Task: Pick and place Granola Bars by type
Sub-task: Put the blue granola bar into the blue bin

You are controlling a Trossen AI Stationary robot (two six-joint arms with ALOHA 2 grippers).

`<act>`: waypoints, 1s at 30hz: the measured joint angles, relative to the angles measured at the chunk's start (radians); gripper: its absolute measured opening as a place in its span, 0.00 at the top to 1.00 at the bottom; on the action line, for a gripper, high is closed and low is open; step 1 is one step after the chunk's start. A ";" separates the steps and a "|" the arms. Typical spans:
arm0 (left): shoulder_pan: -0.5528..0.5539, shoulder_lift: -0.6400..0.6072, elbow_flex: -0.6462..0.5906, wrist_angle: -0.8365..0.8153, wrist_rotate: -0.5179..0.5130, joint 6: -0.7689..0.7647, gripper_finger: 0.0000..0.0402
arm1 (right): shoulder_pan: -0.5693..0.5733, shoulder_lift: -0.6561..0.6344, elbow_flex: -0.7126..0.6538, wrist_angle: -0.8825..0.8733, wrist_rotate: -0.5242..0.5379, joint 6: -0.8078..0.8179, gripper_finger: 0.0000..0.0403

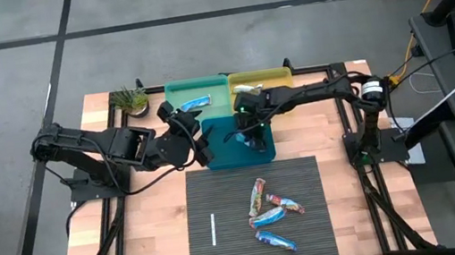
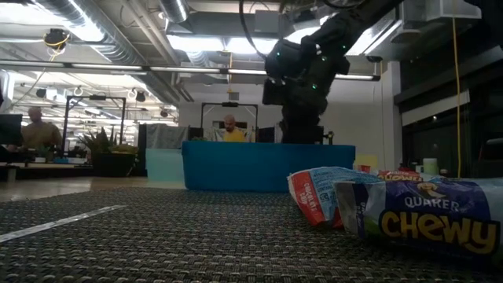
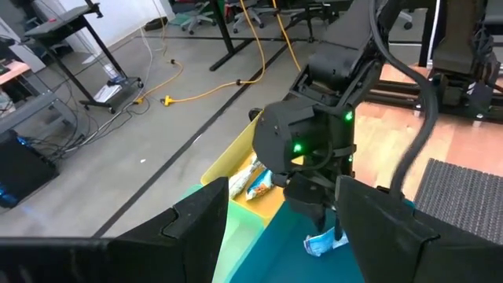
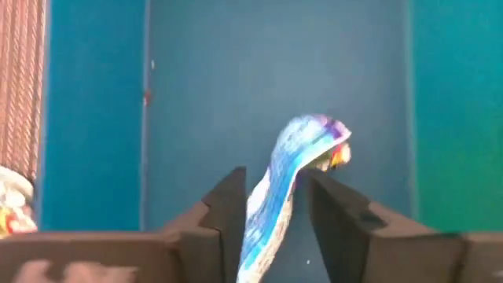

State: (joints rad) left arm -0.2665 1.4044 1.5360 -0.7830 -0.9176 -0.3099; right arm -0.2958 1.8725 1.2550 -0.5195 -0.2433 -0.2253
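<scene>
We see the right gripper (image 1: 253,138) hanging over the blue bin (image 1: 235,149), with a blue-wrapped bar (image 4: 292,169) standing between its jaws; the jaws look slightly parted around it, and we cannot tell if they grip it or have let go. The left gripper (image 1: 196,143) waits just beside the blue bin's left wall, jaws apart and holding nothing. One blue bar (image 1: 195,102) lies in the green bin (image 1: 178,99), and two other wrapped bars show in the yellow bin (image 1: 261,78). The remaining bars (image 1: 269,214) sit in a loose cluster on the dark mat (image 1: 219,192) near the bench (image 1: 142,222) front, close to a thin white stick (image 1: 213,229) that is not part of the job. Our guess is a drop into the blue bin is under way. Risks: the shiny wrapper may cling to one jaw and ride up when the arm lifts, or the bar may tip onto the rim and slide out. The two arms are close, so a move by either could clip the other. A blue bar already in the green bin also hints at type mix-ups.
</scene>
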 joint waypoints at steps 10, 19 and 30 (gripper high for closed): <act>0.000 0.000 0.000 -0.004 0.003 0.000 0.43 | 0.024 -0.023 0.156 -0.170 0.058 0.008 0.54; 0.000 0.000 0.000 -0.029 0.004 0.009 0.43 | 0.075 -0.216 0.090 -0.241 0.122 0.090 0.54; 0.000 0.000 0.000 -0.040 0.016 0.047 0.43 | 0.228 -0.475 0.032 -0.310 0.122 0.077 0.54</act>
State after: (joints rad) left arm -0.2661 1.4048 1.5360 -0.8230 -0.9019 -0.2625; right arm -0.0676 1.3979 1.2865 -0.8294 -0.1215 -0.1481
